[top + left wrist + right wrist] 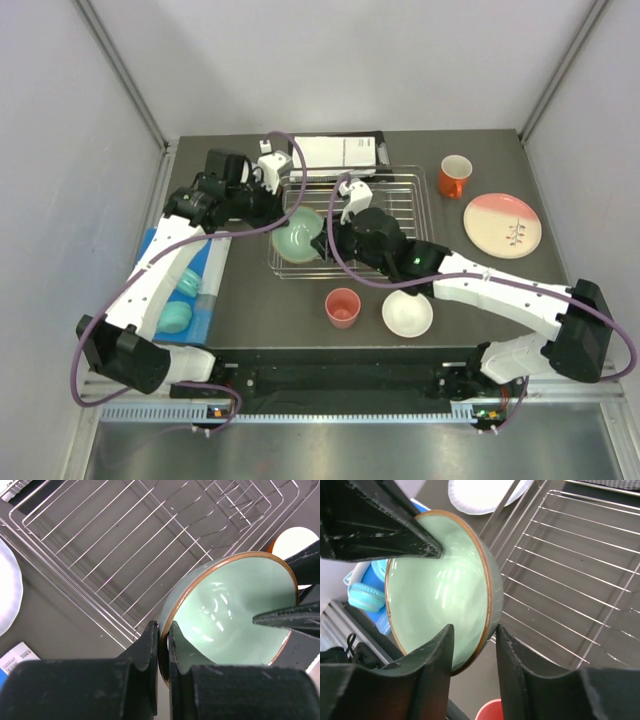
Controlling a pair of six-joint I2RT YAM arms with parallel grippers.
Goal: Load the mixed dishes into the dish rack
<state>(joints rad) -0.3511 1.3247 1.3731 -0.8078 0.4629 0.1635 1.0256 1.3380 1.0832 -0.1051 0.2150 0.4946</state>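
Pinching mint-green bowl point(235, 605) rim at dish rack point(405, 205), left fingers point(147, 650) tight; right fingers point(435, 655) astride, ajar

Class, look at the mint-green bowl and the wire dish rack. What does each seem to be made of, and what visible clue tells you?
Mint-green bowl: probably glazed ceramic. The inside is glossy with bright reflections, and a thin brown line runs round the rim.
Dish rack: metal wire, likely chromed or polished steel. Its thin silver rods form a shiny grid.
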